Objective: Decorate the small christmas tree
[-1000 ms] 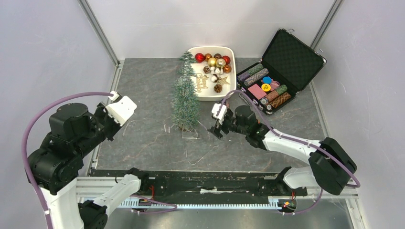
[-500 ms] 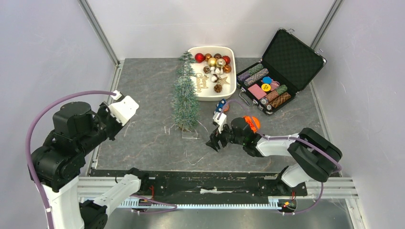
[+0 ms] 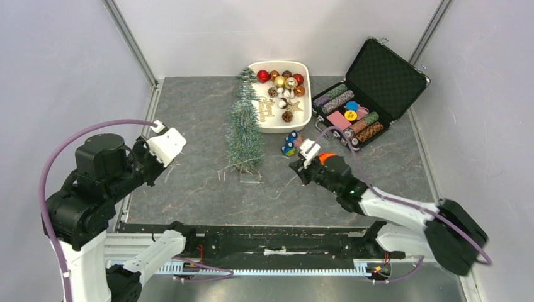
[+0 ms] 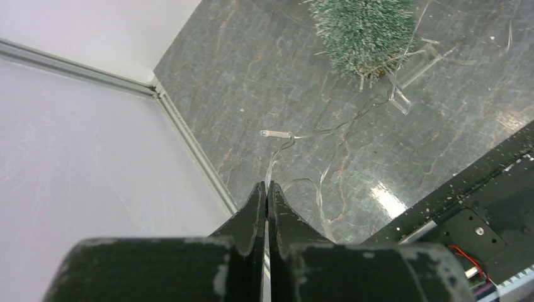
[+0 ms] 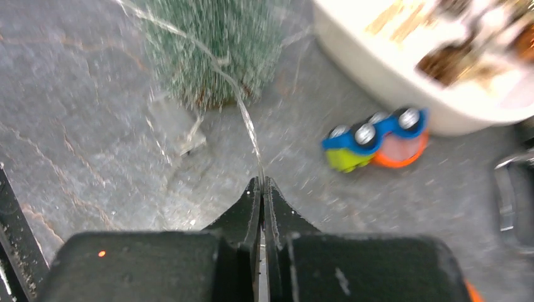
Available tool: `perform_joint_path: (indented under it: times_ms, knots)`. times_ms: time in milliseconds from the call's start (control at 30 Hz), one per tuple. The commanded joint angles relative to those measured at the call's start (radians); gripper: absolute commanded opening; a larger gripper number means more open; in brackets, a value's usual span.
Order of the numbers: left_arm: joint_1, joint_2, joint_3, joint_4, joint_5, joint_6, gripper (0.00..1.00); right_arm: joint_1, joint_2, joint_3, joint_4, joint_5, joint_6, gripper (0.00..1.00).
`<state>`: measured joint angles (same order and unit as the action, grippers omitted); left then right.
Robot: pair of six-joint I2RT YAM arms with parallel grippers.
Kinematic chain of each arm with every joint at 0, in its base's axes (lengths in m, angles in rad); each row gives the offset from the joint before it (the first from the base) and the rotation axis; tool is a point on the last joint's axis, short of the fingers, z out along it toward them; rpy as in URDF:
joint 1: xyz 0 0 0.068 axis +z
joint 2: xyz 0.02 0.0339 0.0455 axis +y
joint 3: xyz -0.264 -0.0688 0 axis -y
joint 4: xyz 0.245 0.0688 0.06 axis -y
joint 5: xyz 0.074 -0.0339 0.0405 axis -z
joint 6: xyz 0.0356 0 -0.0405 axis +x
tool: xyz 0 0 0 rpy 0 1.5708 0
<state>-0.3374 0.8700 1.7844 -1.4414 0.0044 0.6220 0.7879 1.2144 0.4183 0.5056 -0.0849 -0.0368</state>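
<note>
Because the right end effector point(image 5: 261, 182) is pinched fully shut on a thin clear strand point(image 5: 242, 104) that runs straight to the small christmas tree point(image 3: 244, 135), a hard pull could drag the light tree across the surface point(image 3: 189, 113). The strand could also slip from so fine a grip. The tree lies on its side mid-surface, just beside the white ornament tray point(image 3: 274, 129). The left end effector point(image 4: 267, 187) is closed too. A strand ends near its tips, but I cannot tell whether it is pinched.
</note>
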Motion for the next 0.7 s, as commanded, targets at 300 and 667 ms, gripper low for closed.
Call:
perform_joint_path:
  times_ms: [300,667]
  knots:
    - [0.002,-0.022,-0.111,0.070,0.019,-0.048,0.02,0.001,-0.523,0.212,-0.503,-0.152,-0.351,0.00]
    - [0.008,0.019,-0.408,0.513,-0.427,-0.024,0.02,0.001,-0.187,0.985,-0.526,0.019,-0.482,0.00]
